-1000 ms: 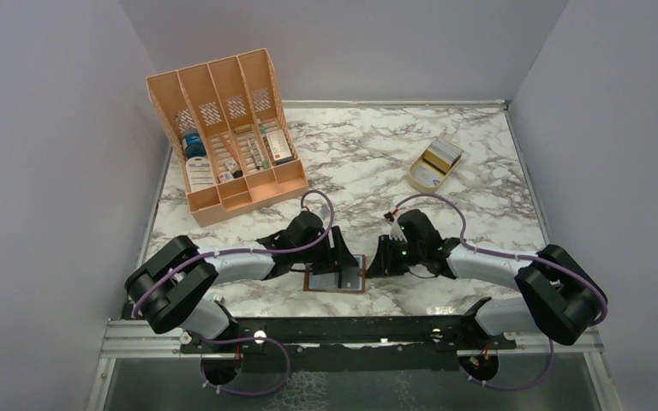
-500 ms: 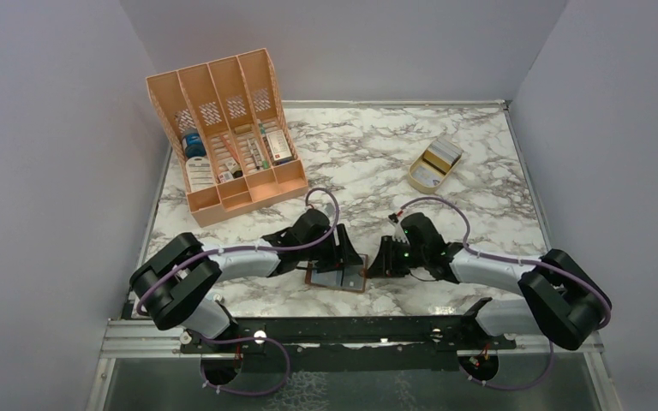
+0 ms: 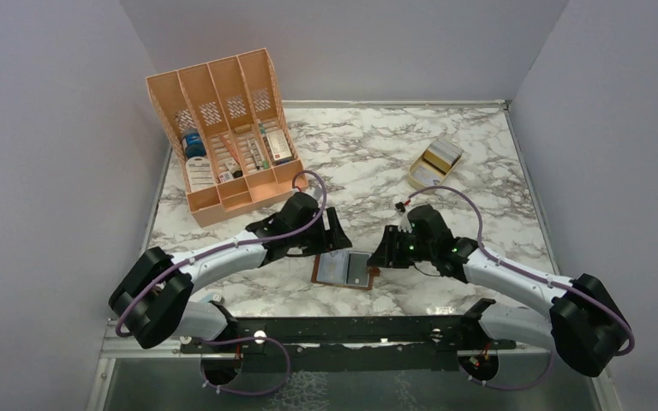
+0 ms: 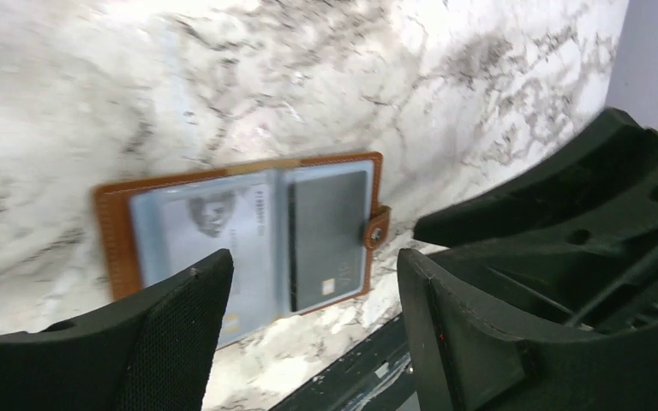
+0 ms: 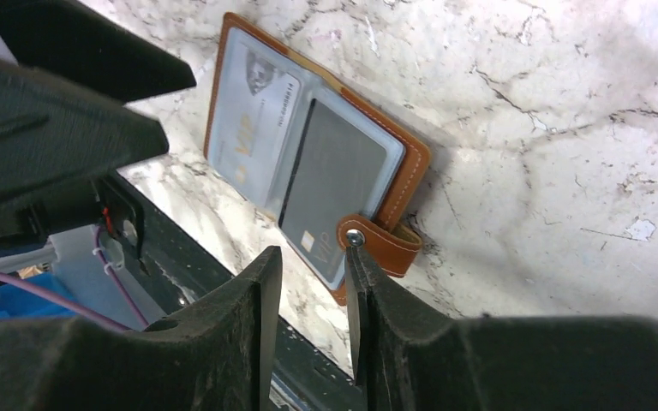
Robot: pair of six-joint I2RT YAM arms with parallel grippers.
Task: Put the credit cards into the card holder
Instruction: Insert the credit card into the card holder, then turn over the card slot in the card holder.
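Observation:
The brown card holder lies open and flat on the marble near the front edge. A pale card sits in its left sleeve and a dark card in its right sleeve; both also show in the right wrist view, the pale card and the dark card. The snap tab sticks out on the right. My left gripper hangs just behind the holder, open wide and empty. My right gripper is beside the tab, narrowly open and empty.
The big orange organiser stands at the back left. A small open yellowish box with cards in it lies at the back right. The black rail runs along the near table edge, close in front of the holder.
My left gripper has drawn back off the holder toward the rear, leaving it open on the table. The holder now lies slightly further right. My right gripper has risen a little.

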